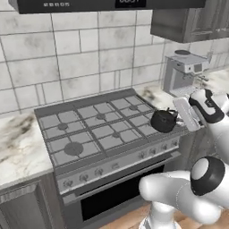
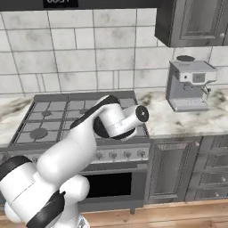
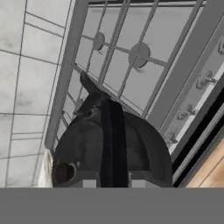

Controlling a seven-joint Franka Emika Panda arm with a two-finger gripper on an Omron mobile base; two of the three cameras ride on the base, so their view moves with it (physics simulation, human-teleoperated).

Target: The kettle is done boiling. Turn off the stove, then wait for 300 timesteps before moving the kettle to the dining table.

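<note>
Grey fingertips barely visible at the hand view's foot, so gripper (image 1: 181, 117) spread impossible to tell. Holding the kettle (image 1: 163, 120), handle (image 3: 113, 144) between the fingers. Kettle seated on the stove (image 1: 85, 138) at its front right burner, knobs (image 1: 142, 155) below.

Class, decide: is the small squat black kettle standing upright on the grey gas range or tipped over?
Upright. The small squat black kettle sits level on the front right grate of the grey gas range, its arched handle on top and spout pointing sideways.
</note>
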